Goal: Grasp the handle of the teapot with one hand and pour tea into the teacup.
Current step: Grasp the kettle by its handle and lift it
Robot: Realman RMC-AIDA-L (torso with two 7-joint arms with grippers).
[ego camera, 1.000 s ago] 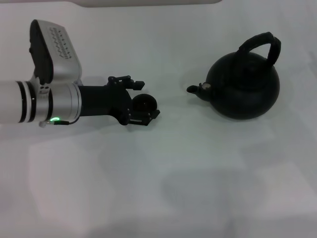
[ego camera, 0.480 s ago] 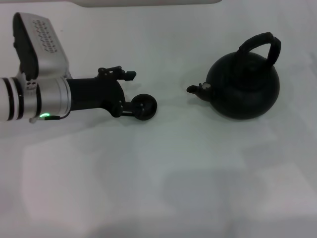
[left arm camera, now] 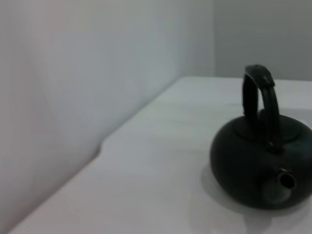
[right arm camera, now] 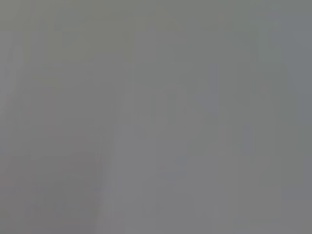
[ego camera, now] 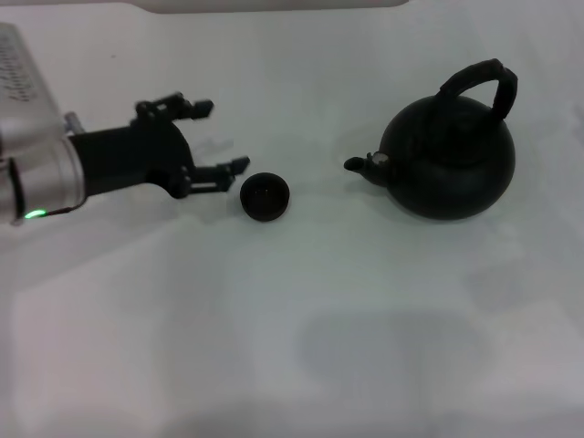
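Note:
The round matte black teapot (ego camera: 449, 166) stands at the right of the white table, spout (ego camera: 358, 164) pointing left, its arched black handle (ego camera: 482, 80) rising over the top. The small black teacup (ego camera: 265, 196) stands upright left of the spout, apart from it. My left gripper (ego camera: 219, 137) is open and empty, just left of the teacup, its fingertips clear of the rim. The left wrist view shows the teapot (left arm camera: 261, 163) with its handle (left arm camera: 261, 105); the cup is out of that view. My right gripper is out of view.
The white table (ego camera: 365, 347) stretches in front of and around both objects. A pale wall edge runs along the back (ego camera: 274, 5). The right wrist view shows only a blank grey surface.
My left gripper moved up from the teacup and drew back to the left, fingers spread. The cup stays standing on the table. The teapot has not moved.

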